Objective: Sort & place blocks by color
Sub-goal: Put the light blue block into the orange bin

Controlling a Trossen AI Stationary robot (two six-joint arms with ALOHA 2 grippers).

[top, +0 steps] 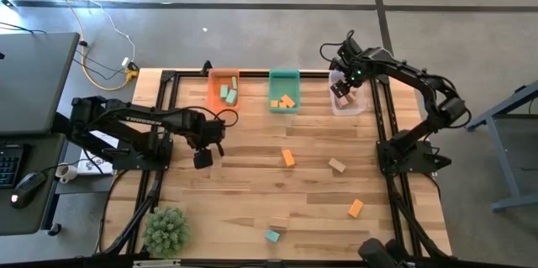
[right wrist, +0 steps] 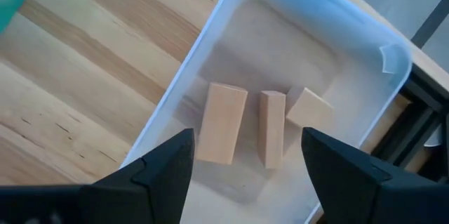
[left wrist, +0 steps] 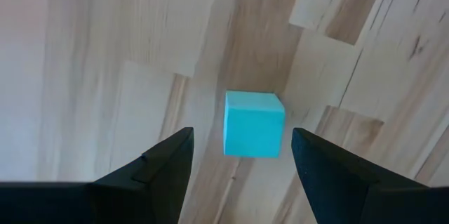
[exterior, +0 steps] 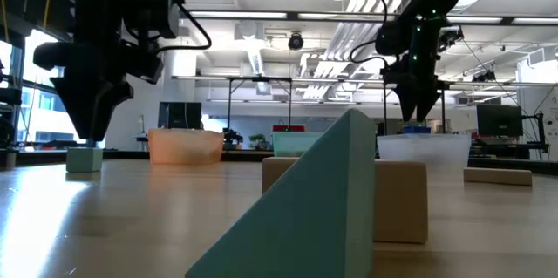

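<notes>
The left hand [left wrist: 238,155] hangs wide open straight above a teal cube [left wrist: 253,123], which sits flat on the counter [top: 252,184] a little out from the orange bin [top: 224,89]; nothing is gripped, and the cube shows framed between the two fingers. That looks like the step in hand: lining up for a pick. The next move, I'd say, calls for a straight drop until the fingers flank the cube, then a close and a lift toward a bin.

The right hand [right wrist: 245,157] hovers over the clear bin [top: 348,100], on the far side of the teal bin [top: 284,90] from the orange one, also spread wide and empty. Three plain wood blocks [right wrist: 259,122] lie inside it.

Oddly, teal pieces sit in the orange bin and orange pieces in the teal one. Farther out from the orange bin, several blocks are still loose on the counter: two orange blocks [top: 288,157], a wood block [top: 337,165], and a teal block [top: 271,235] beside another wood one. So sorting seems partly done.
</notes>
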